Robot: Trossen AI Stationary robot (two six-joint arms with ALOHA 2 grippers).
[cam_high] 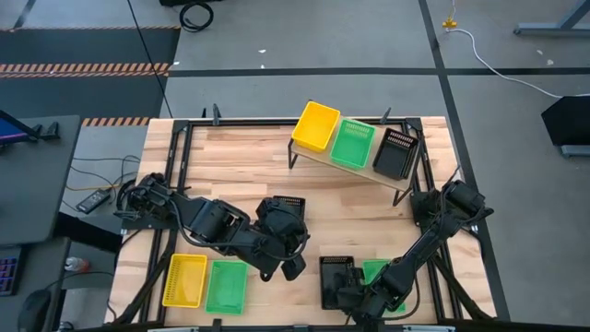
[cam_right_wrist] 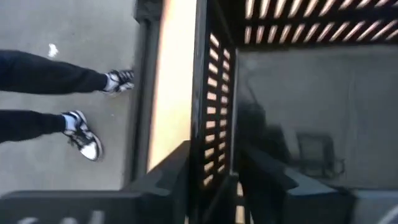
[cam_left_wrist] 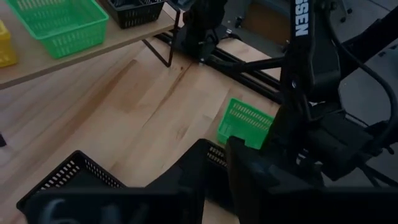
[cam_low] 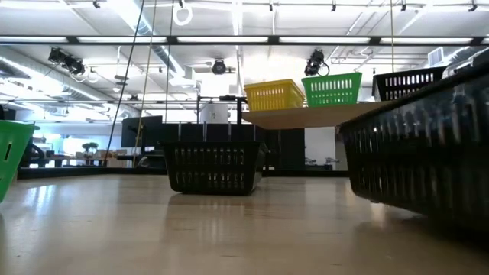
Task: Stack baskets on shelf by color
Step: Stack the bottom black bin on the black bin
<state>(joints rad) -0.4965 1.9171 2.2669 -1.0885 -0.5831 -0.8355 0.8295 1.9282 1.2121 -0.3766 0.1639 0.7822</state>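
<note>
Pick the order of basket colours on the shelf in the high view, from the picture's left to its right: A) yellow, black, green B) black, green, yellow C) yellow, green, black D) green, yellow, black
C: on the shelf the yellow basket sits leftmost, the green basket in the middle and the black basket rightmost.

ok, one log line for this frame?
left gripper: part open, empty, high above black basket, mid-table | right gripper: fingers astride wall of second black basket, near edge | shelf: yellow, green, black

Black basket (cam_low: 213, 166) below shelf (cam_low: 306, 117)
</note>
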